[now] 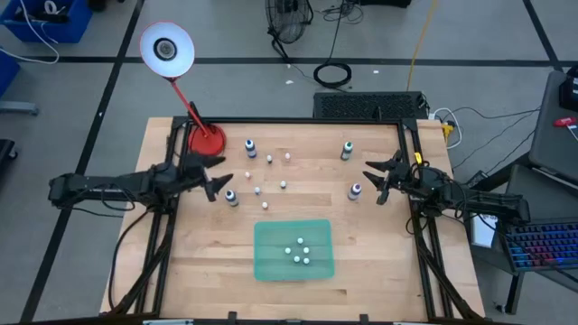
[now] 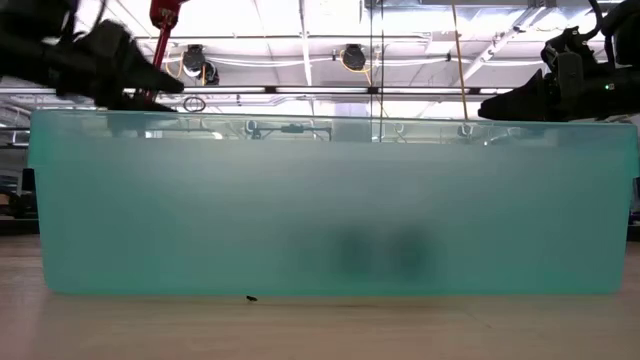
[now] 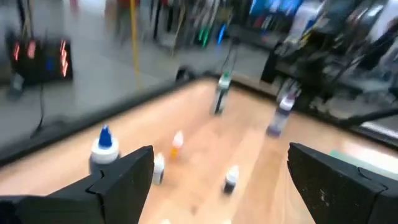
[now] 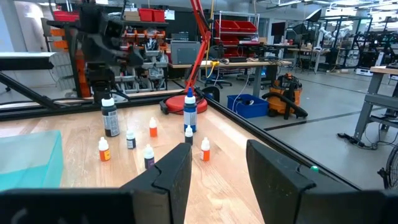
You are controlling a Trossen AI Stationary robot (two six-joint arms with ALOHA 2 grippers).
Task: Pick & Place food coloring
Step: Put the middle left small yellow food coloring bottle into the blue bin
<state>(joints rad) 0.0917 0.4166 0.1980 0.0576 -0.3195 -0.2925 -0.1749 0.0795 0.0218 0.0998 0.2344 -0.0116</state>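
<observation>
Holding five small bottles (image 1: 301, 252), the green bin (image 1: 267, 262) sits partly filled; more small bottles (image 1: 270, 182) wait on the table (image 1: 208, 262), both grippers (image 1: 215, 186) (image 1: 375, 183) spread, empty.

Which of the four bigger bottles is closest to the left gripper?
The bottle just beside the left gripper, on the tray side; the other three stand farther off.

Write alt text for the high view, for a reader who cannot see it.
Top-down view of a wooden table: a green tray near the front holds five small white-capped bottles. Larger and tiny bottles stand scattered behind it, between the left gripper and right gripper, both open-jawed.
</observation>
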